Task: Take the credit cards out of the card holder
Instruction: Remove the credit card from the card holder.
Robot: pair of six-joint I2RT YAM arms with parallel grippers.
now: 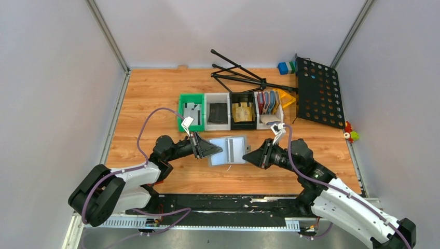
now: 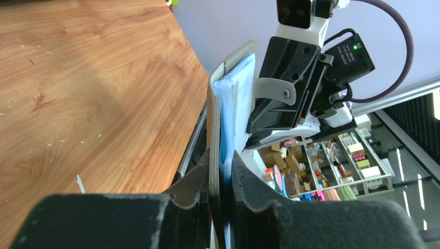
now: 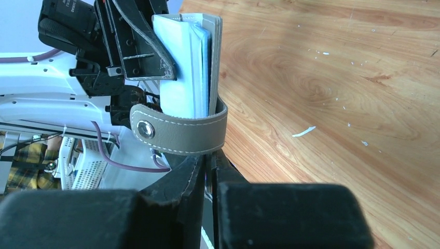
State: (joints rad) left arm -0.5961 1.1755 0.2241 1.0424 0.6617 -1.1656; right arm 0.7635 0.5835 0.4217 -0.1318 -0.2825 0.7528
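While card holder (image 1: 228, 150) spans left-right, pockets up | left hand (image 1: 221, 150) clamped on it | right hand (image 1: 245, 154) clamped on it

A row of four small plastic bins crosses the upper middle of the orange-brown wooden table (image 1: 150, 93). From the left:
- green bin (image 1: 182, 111)
- white bin with a black flat item (image 1: 218, 112)
- black bin with a tan-gold flat item (image 1: 243, 112)
- white bin with upright red and blue holders (image 1: 267, 101)

A black perforated music stand (image 1: 319, 93) lies at upper right.

The top view looks down from above and behind the arm bases, far enough to take in the whole counter (image 1: 150, 98). Each wrist view sits very close, low over the wood: the left end effector (image 2: 220, 174) faces the right end effector (image 3: 208, 163). All three share the card holder (image 1: 231, 149)
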